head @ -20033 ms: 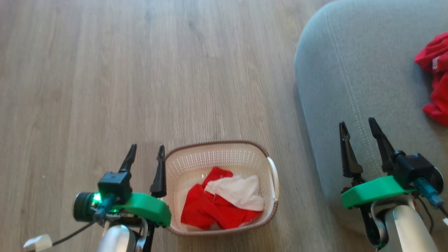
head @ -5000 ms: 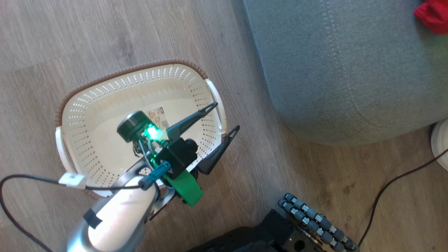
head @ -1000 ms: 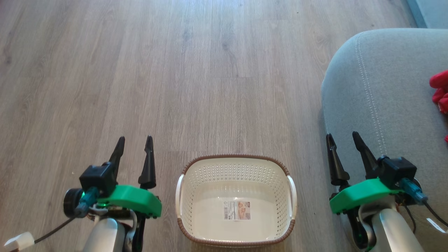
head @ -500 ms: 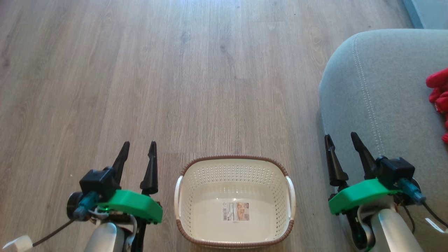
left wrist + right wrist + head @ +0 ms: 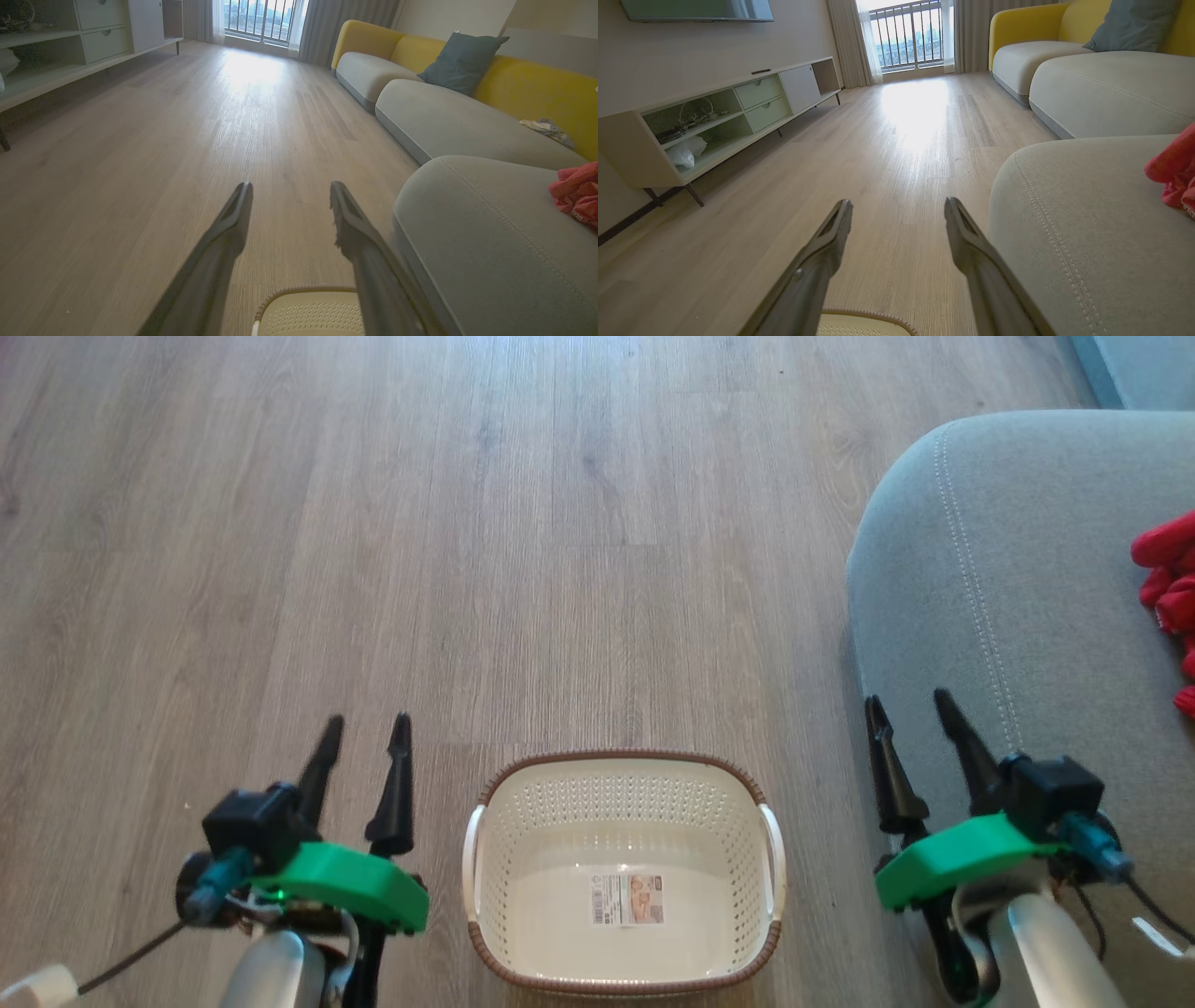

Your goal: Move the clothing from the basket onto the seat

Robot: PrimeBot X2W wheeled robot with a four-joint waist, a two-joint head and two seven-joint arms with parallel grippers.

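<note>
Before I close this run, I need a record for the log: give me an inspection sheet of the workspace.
Surface: wood plank floor.
Job's things: basket on the floor, holding just its paper label; clothing lying on the seat.
Clutter: crumpled cloth on the far sofa.
Grippers: left gripper and right gripper open, holding nothing, flanking the basket.
Cables: thin cable at the left wrist, another at the right.
Surroundings: low cabinet, window.

Wood floor (image 5: 560,569) and grey-green seat (image 5: 990,579)
We see the cream basket (image 5: 621,757) standing on the floor near the seat, and the red clothing (image 5: 1167,574) lying on the seat.
</note>
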